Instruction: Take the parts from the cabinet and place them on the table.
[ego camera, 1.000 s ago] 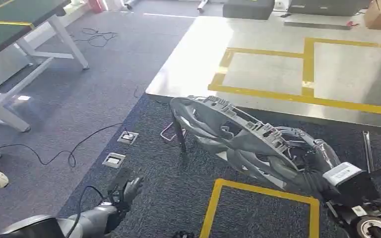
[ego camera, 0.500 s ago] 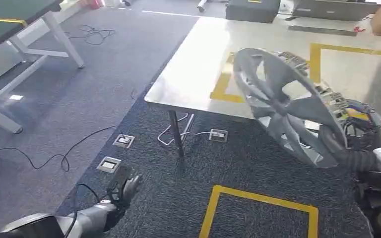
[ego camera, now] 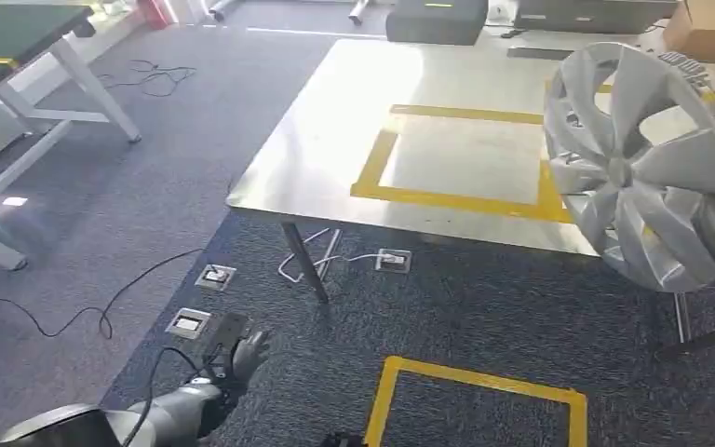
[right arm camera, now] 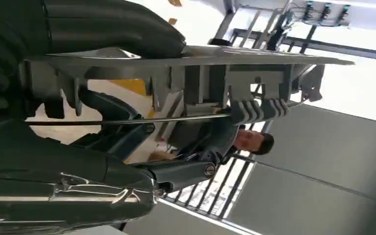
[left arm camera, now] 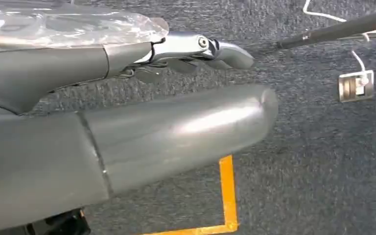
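Table (ego camera: 354, 140) nearer; wheel cover (ego camera: 642, 163) raised, seemingly upright.

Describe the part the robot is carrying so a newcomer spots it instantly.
Start at the steel table marked with a yellow tape rectangle; at its right end, raised over the edge, is the wheel cover. The right hand grips its rim. It is the one silver-grey disc with broad spokes fanning from a hub.

Grey carpet (ego camera: 168, 186) with a yellow taped square (ego camera: 479, 400) at 6 o'clock; floor sockets (ego camera: 203, 298) and black cables (ego camera: 74, 317) at 8 o'clock; cardboard box (ego camera: 708, 28) at 1 o'clock.
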`<state>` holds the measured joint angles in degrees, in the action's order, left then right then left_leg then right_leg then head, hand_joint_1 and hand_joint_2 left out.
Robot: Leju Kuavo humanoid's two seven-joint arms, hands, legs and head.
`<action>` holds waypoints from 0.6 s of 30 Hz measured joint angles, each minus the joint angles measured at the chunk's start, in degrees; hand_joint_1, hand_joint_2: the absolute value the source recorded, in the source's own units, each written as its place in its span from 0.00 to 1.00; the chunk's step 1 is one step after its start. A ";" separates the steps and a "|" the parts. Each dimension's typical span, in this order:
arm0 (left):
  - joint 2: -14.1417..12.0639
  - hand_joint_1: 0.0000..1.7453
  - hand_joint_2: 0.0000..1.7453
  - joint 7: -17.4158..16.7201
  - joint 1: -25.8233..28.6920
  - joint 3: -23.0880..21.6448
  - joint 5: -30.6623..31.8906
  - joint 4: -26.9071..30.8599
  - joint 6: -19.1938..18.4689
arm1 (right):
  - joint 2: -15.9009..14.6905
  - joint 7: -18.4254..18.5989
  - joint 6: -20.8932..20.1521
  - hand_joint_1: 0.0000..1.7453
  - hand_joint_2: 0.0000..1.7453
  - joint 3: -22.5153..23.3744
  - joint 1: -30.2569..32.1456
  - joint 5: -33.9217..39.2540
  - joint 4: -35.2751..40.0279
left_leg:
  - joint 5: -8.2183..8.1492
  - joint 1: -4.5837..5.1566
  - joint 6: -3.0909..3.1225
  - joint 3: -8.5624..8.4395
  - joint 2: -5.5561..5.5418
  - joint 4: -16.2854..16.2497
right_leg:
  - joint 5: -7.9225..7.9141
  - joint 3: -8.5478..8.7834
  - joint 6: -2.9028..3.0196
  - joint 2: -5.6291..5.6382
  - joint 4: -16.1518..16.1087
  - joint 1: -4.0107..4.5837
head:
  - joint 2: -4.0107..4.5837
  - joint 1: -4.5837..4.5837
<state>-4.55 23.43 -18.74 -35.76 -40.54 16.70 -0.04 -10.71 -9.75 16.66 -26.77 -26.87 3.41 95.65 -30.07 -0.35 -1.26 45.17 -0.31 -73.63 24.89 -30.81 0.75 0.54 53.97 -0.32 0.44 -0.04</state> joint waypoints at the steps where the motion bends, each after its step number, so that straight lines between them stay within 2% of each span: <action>1: 0.00 0.00 0.00 -0.02 -0.02 0.00 0.00 0.00 -0.04 | 0.00 0.00 0.02 1.00 1.00 0.00 -0.01 0.00 -0.20 | 1.74 0.15 0.40 -0.28 0.00 2.39 | 0.51 0.69 0.04 0.10 -0.02 0.16 | 0.02 -0.02; 2: 0.00 0.00 0.00 -0.02 -0.08 0.00 0.02 0.00 -0.07 | 0.00 0.00 0.13 1.00 1.00 0.02 -0.02 0.04 -0.28 | 4.56 0.56 1.03 -1.68 -0.01 6.79 | 1.00 1.38 0.06 0.14 -0.05 0.30 | 0.00 -0.02; 3: -0.04 0.00 0.00 -0.02 -0.15 0.00 0.02 0.00 -0.11 | 0.00 -0.04 0.29 1.00 1.00 0.04 -0.04 0.15 -0.37 | 8.22 1.00 1.94 -3.83 -0.01 12.77 | 1.53 2.05 0.04 0.18 -0.08 0.40 | 0.02 -0.02; 4: -0.13 0.00 0.00 -0.02 -0.24 0.00 0.09 0.00 -0.11 | -0.02 -0.09 0.55 1.00 1.00 0.11 -0.06 0.28 -0.50 | 11.95 1.73 3.11 -5.87 0.00 18.33 | 2.02 2.50 0.00 0.20 -0.15 0.31 | 0.02 -0.04; 5: -0.42 0.00 0.00 -0.02 -0.31 0.00 0.11 0.00 -0.11 | -0.07 -0.15 0.74 1.00 1.00 0.20 -0.04 0.42 -0.63 | 12.51 2.14 3.46 -6.41 -0.24 20.36 | 2.50 2.95 -0.29 0.35 -0.12 0.49 | 0.02 0.09; 6: -0.52 0.00 0.00 -0.02 -0.40 0.00 0.13 0.00 -0.11 | -0.11 -0.24 0.96 1.00 1.00 0.28 -0.11 0.46 -0.72 | 11.40 2.22 3.35 -6.96 -0.23 20.54 | 2.76 2.94 -0.60 0.46 -0.44 0.36 | 0.02 0.00; 8: -0.57 0.00 0.00 -0.02 -0.44 0.00 0.09 0.00 -0.11 | -0.13 -0.24 0.98 1.00 1.00 0.44 -0.05 0.48 -0.83 | 11.66 2.20 3.90 -7.74 -0.17 21.37 | 2.30 3.76 -1.08 0.38 0.08 0.34 | 0.00 -0.31; 9: -0.57 0.00 0.00 -0.02 -0.47 0.00 0.11 0.00 -0.13 | -0.13 -0.24 0.98 1.00 1.00 0.50 -0.20 0.50 -0.85 | 11.48 2.03 4.01 -8.81 -0.12 21.82 | 2.47 4.25 -1.28 0.39 0.00 0.65 | 0.00 -0.26; 10: -0.52 0.00 0.00 0.07 -0.49 0.00 0.07 0.00 -0.20 | -0.28 -0.24 0.98 1.00 1.00 0.59 -0.18 0.50 -0.96 | 11.42 1.60 3.85 -9.88 -0.10 22.47 | 3.24 3.29 -1.36 0.14 1.60 0.42 | 0.00 -0.28; 11: -0.55 0.00 0.00 0.09 -0.58 0.00 -0.07 0.00 -0.22 | -0.46 -0.35 1.01 1.00 1.00 0.70 -0.39 0.57 -1.03 | 11.13 1.47 4.05 -10.42 -0.14 22.59 | 3.88 1.67 -1.64 0.07 5.07 0.40 | 0.00 0.00; 12: -0.53 0.00 0.00 0.09 -0.64 0.00 -0.11 0.00 -0.30 | -0.46 -0.57 1.01 1.00 1.00 0.70 -0.48 0.63 -1.05 | 10.77 1.43 4.10 -10.69 -0.14 22.59 | 5.28 -1.02 -1.90 0.06 9.75 0.25 | 0.00 -0.11; 13: -0.50 0.00 0.00 0.07 -0.58 0.00 -0.17 0.00 -0.31 | -0.48 -0.66 1.01 1.00 1.00 0.72 -0.45 0.63 -1.05 | 10.36 1.38 4.00 -11.00 -0.14 22.58 | 7.46 -3.69 -2.25 0.05 13.95 0.02 | 0.00 -0.04; 14: -0.39 0.00 0.00 0.07 -0.44 0.00 -0.24 0.00 -0.35 | -0.57 -0.66 1.01 1.00 1.00 0.76 -0.38 0.68 -1.16 | 9.93 1.30 3.86 -11.39 -0.16 22.56 | 9.45 -5.92 -2.63 0.04 17.10 -0.16 | 0.00 -0.11; 15: -0.37 0.00 0.00 0.07 -0.28 0.00 -0.24 0.00 -0.37 | -0.57 -0.66 1.01 1.00 1.00 0.76 -0.28 0.70 -1.33 | 9.45 1.07 3.62 -11.90 -0.21 22.46 | 10.24 -7.32 -3.05 0.01 18.25 -0.38 | 0.00 -0.07; 16: -0.37 0.00 0.00 0.09 -0.14 0.00 -0.26 0.00 -0.37 | -0.57 -0.66 1.01 1.00 1.00 0.76 -0.14 0.70 -1.48 | 8.85 0.78 3.28 -12.60 -0.35 22.32 | 9.01 -7.34 -3.56 -0.04 16.55 -0.67 | 0.00 -0.09; 17: -0.35 0.00 0.00 0.07 -0.12 0.00 -0.26 -0.02 -0.37 | -0.57 -0.66 0.98 1.00 1.00 0.76 -0.11 0.72 -1.55 | 8.25 0.51 2.93 -13.22 -0.43 22.11 | 6.36 -6.49 -4.05 -0.08 12.89 -1.02 | 0.00 -0.02; 18: -0.31 0.00 0.00 0.09 -0.12 0.00 -0.28 -0.02 -0.35 | -0.57 -0.68 1.01 1.00 1.00 0.81 -0.12 0.72 -1.57 | 7.55 0.23 2.52 -13.89 -0.50 21.76 | 2.42 -4.87 -4.63 -0.12 7.71 -1.53 | 0.00 -0.07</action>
<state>-4.85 23.52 -18.86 -35.76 -40.83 16.68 -0.39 -11.28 -10.42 17.66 -25.97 -26.99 4.13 94.07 -22.52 -0.11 1.26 31.28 -0.81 -51.87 27.30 -35.68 -3.88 0.42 61.68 -1.84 0.44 -0.11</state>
